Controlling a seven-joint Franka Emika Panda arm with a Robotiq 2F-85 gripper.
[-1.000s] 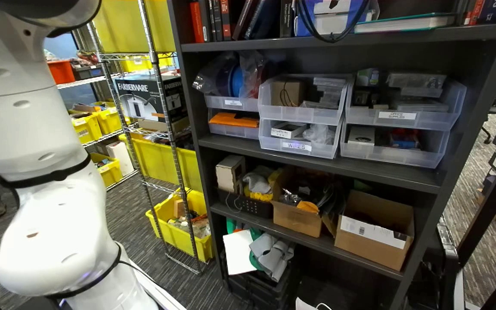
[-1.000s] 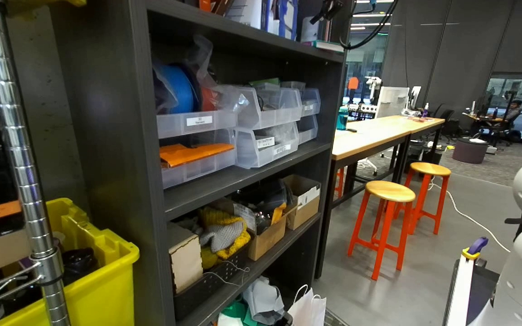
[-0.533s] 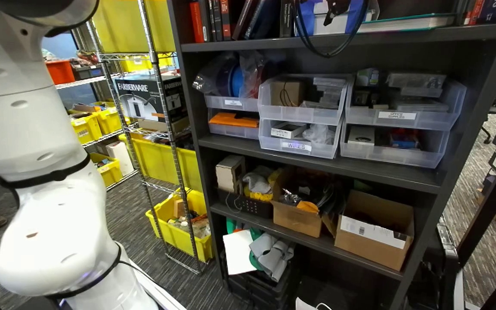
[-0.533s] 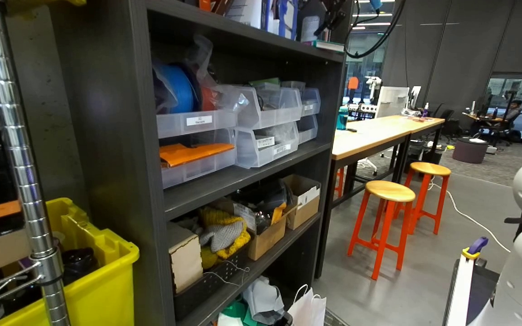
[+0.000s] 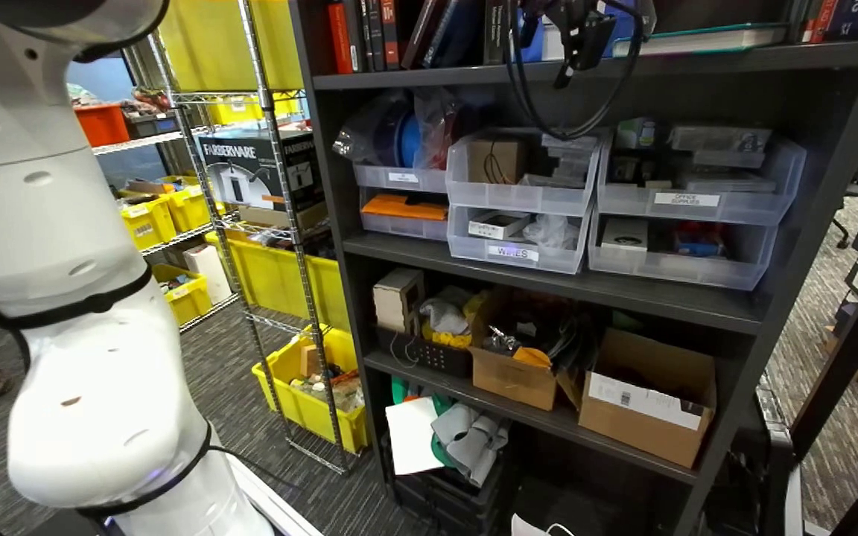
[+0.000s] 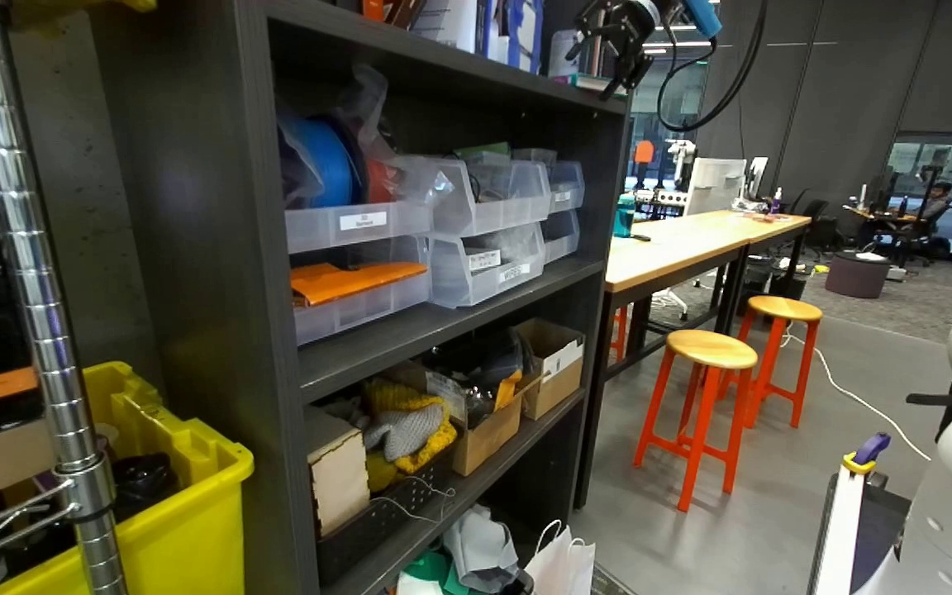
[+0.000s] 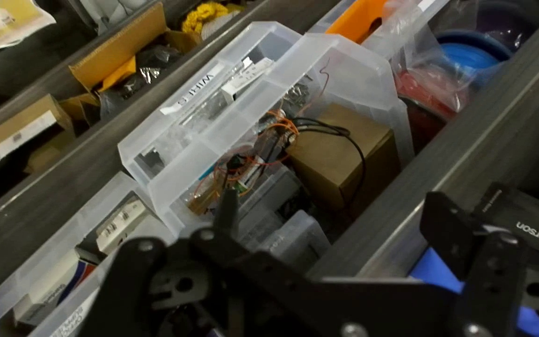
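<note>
Gripper (image 7: 334, 213) dipping lower in both exterior views than a second ago, black fingers (image 7: 447, 229) standing wide apart, hovering before the dark bookcase (image 6: 220, 248), brown box (image 7: 332, 157) lying in the clear upper bin (image 5: 518, 198), WIRES bin (image 5: 555, 260) sitting beneath on a middle shelf (image 5: 623, 299)

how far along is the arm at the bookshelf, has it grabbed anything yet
Done, apparently: the open end effector is positioned before the bookshelf. In hand: nothing between its fingers. Left: probably any grasp at all; the brown box sits ungripped in its clear bin.
</note>
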